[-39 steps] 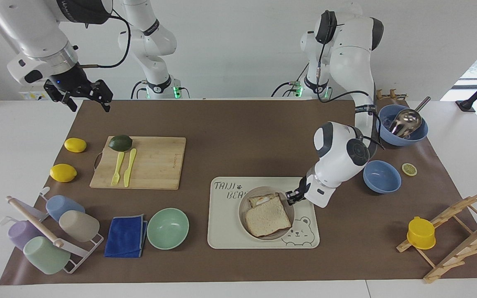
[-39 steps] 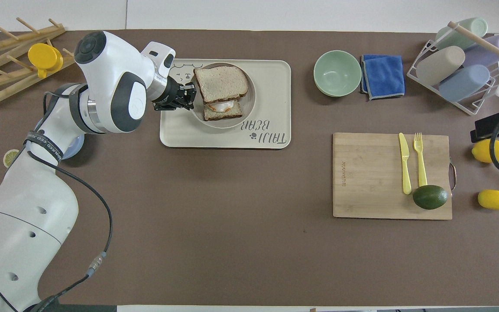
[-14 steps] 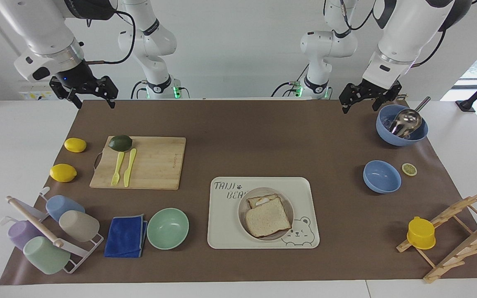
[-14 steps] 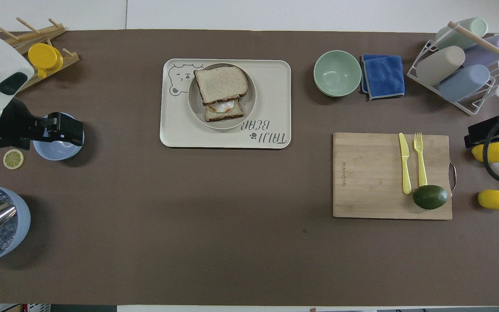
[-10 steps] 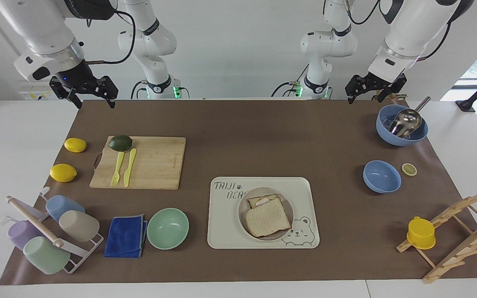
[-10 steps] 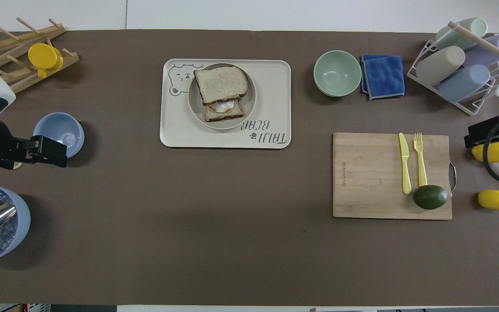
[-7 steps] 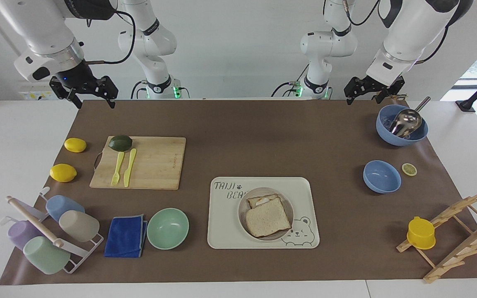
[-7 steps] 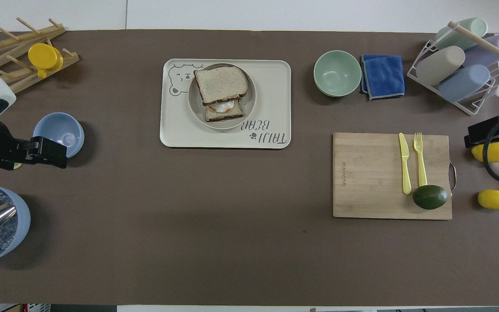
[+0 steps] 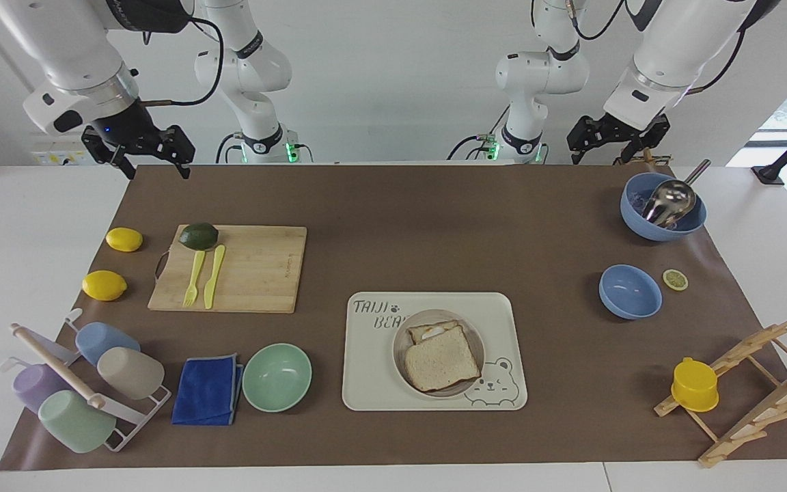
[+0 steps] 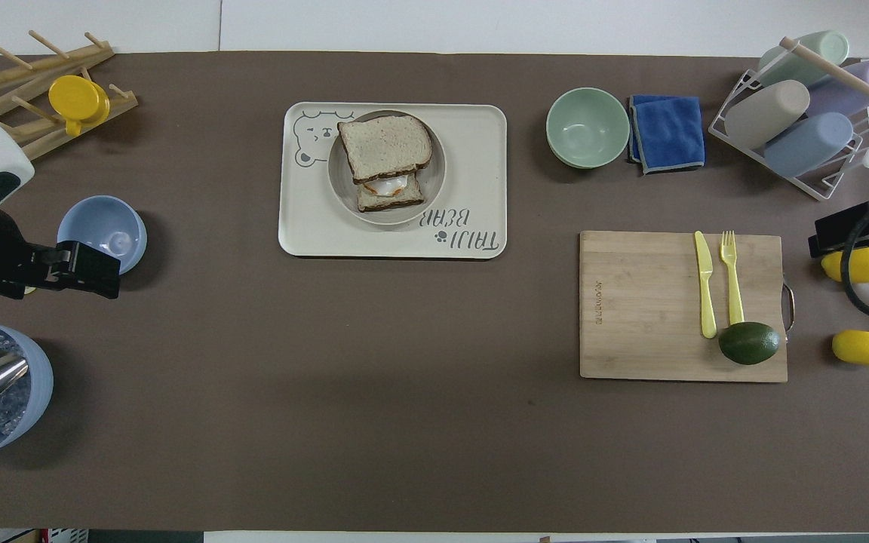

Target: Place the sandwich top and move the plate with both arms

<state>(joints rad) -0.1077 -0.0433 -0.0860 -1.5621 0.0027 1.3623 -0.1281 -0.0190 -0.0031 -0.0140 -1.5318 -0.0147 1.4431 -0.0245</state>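
Observation:
The sandwich top [image 9: 443, 359] [image 10: 385, 145], a plain pale slice, lies on a toasted slice with egg [image 9: 430, 331] [image 10: 390, 193] and sits shifted off it, away from the robots. Both rest on the round beige plate [image 9: 477, 342] [image 10: 435, 179]. The plate stands on the bear-printed tray [image 9: 366, 383] [image 10: 480, 136]. My left gripper [image 9: 609, 152] [image 10: 106, 271] hangs open and empty, high over the left arm's end of the mat by the blue bowls. My right gripper [image 9: 153, 164] [image 10: 827, 240] waits open and empty, raised over the right arm's end of the mat.
A mint bowl [image 9: 277, 376], blue cloth [image 9: 208, 389] and cup rack [image 9: 83, 383] lie toward the right arm's end. There too is a cutting board [image 9: 257, 273] with cutlery and avocado, lemons [image 9: 104, 285] beside it. Toward the left arm's end: blue bowls [image 9: 630, 292], wooden rack [image 9: 749, 383].
My left gripper has drawn back from the plate's rim and risen to the left arm's end of the mat; in the last second it only drifted slightly. The right arm held still.

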